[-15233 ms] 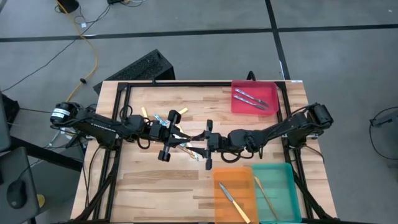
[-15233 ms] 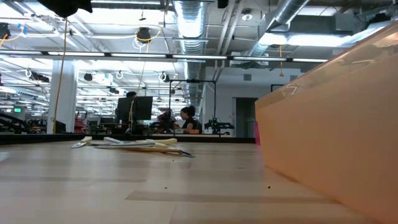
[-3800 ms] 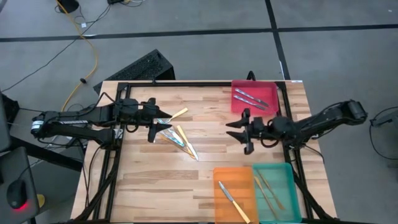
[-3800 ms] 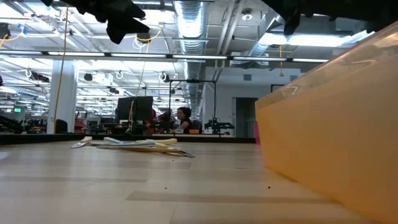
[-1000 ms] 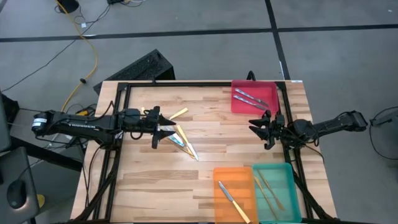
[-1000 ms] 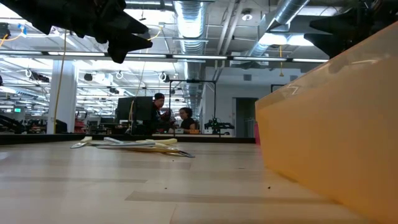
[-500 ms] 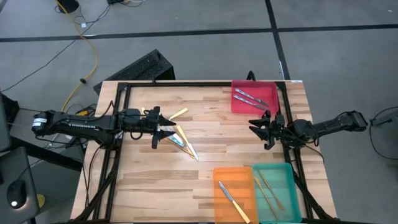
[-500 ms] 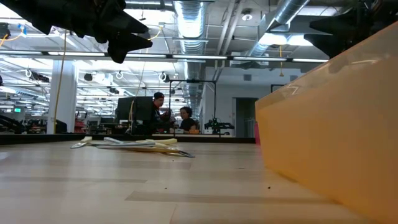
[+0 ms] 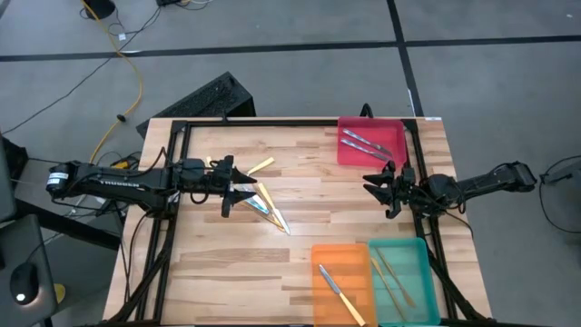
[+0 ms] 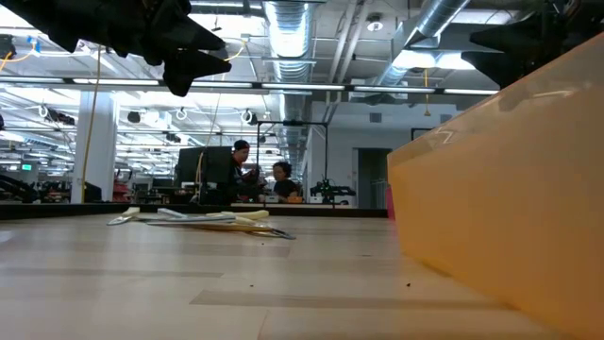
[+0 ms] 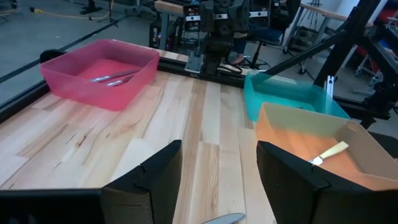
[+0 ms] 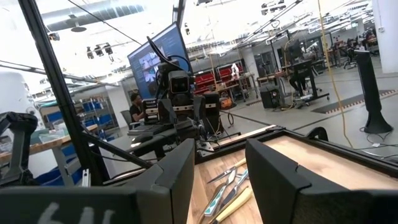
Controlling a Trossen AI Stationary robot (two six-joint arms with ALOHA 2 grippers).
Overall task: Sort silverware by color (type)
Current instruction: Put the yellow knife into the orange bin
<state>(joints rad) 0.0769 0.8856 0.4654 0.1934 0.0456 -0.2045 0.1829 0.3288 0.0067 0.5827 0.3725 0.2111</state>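
Wooden planks make up the counter [image 9: 227,263], ringed by a black frame and standing on a grey floor crossed by dark seams, with a yellow cable [image 9: 136,77] trailing off at the far left. From above, the silverware [image 9: 259,202] lies in a loose pile left of the middle, a yellow handle [image 9: 260,165] sticking out beyond it. The left gripper [image 9: 227,189] hangs just beside that pile, jaws apart and holding nothing. The right gripper [image 9: 379,186] hangs near the right edge, between the red tray [image 9: 397,132] and the teal tray [image 9: 419,254], jaws also apart and empty.

The high view shows how the sorted pieces lie: two silver pieces in the red tray, one yellow-handled knife in the orange tray [image 9: 320,256], tan pieces in the teal one. The left wrist view looks across bare planks to all three trays. The right wrist view looks the other way, to the pile and the left arm behind it.

At counter height, the orange tray's wall [image 10: 510,189] fills the right side. The pile [image 10: 203,219] is a thin strip whose pieces cannot be told apart. Behind it spreads a lit workshop with ceiling ducts, monitors and two people [image 10: 260,179] at a desk.
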